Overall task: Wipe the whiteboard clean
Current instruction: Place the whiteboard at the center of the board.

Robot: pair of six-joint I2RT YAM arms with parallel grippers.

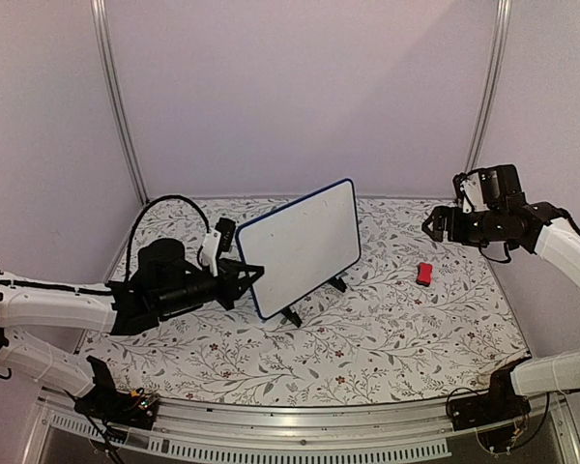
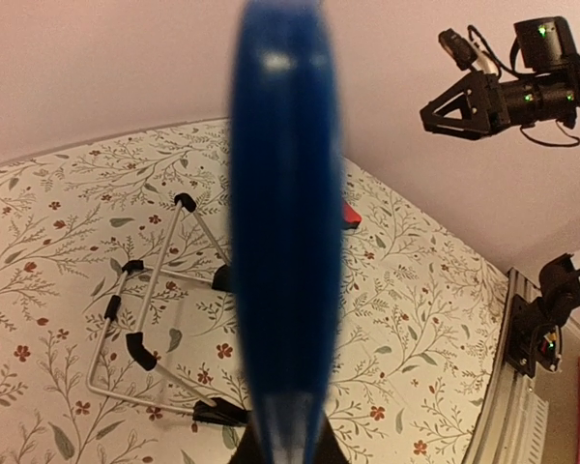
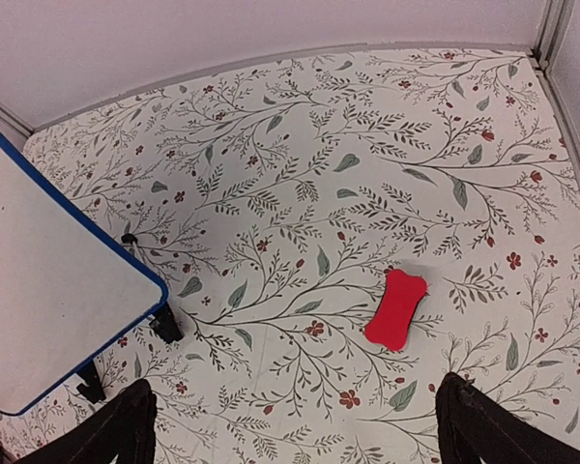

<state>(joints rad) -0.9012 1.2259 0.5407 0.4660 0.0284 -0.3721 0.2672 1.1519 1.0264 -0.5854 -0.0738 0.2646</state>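
Note:
The whiteboard [image 1: 300, 246] stands tilted on black feet in the middle of the flowered table, its blue-framed white face showing no marks. My left gripper [image 1: 249, 275] is shut on the board's left edge. In the left wrist view that edge is a blurred blue band [image 2: 285, 242] running up from the left gripper [image 2: 285, 440]. My right gripper [image 1: 437, 224] hangs open high over the right side of the table, holding nothing. Its wrist view looks down past the right gripper [image 3: 295, 435] at a small red block [image 3: 395, 308] and a corner of the whiteboard [image 3: 48, 309].
The red block [image 1: 424, 274] lies flat right of the board. A wire stand [image 2: 145, 319] with black caps props the board from behind. Pale walls enclose the table [image 1: 367, 358] on three sides. A metal rail [image 1: 290, 425] runs along the near edge.

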